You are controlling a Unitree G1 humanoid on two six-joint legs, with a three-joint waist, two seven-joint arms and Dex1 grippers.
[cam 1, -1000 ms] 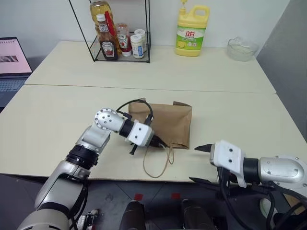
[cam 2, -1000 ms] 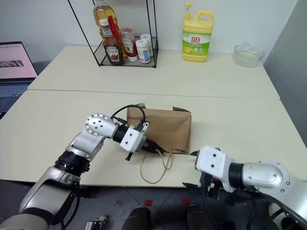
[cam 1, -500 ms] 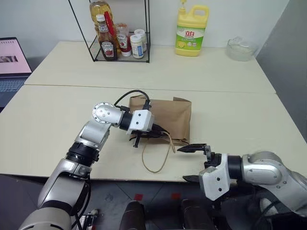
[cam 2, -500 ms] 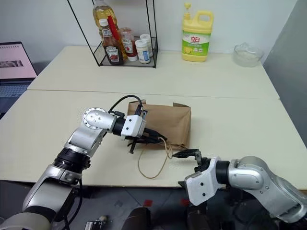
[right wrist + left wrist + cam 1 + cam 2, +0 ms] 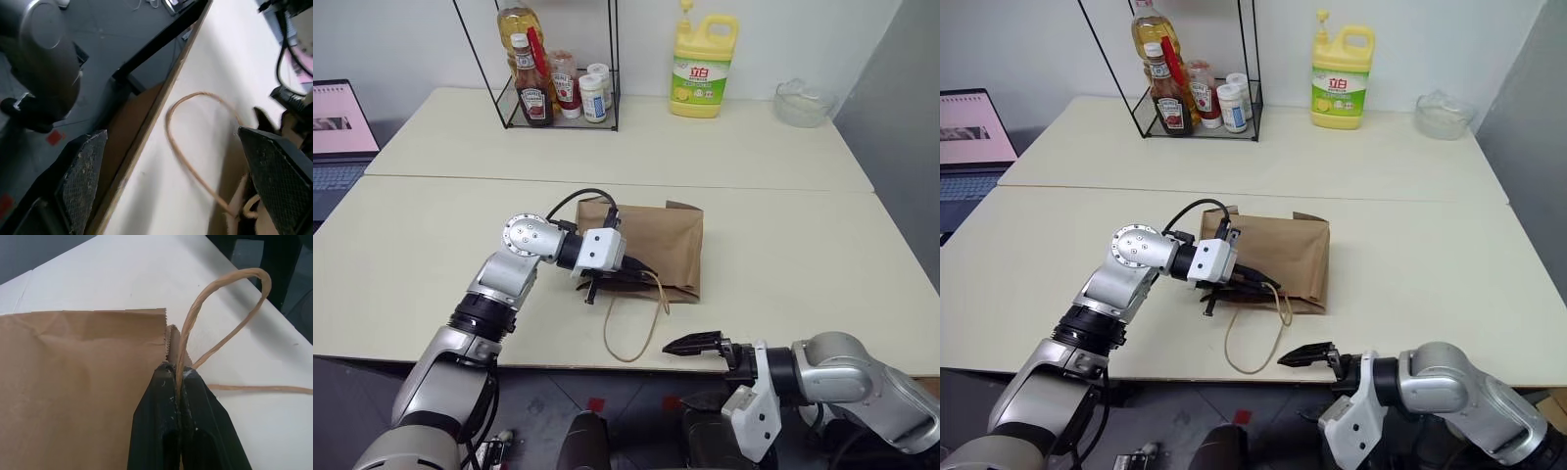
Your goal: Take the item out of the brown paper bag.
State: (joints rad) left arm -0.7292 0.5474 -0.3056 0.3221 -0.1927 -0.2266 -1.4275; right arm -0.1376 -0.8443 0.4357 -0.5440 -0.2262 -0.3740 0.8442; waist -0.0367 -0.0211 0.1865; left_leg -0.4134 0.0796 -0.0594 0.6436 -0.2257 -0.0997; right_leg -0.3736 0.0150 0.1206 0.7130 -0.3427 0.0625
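On the worktop [image 5: 431, 245], the brown paper bag [image 5: 656, 245] lies flat; left gripper [image 5: 177, 374], reaching in from the side with wrist bent, is clamped on a cord handle [image 5: 222, 308]; right gripper [image 5: 697, 345], jaws spread and empty, hangs at the near edge; the item is perhaps inside, unseen.

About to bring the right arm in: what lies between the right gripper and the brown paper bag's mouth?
In the left eye view, the bag's loose cord handle loops across the table between the open right gripper and the brown paper bag; otherwise bare tabletop.
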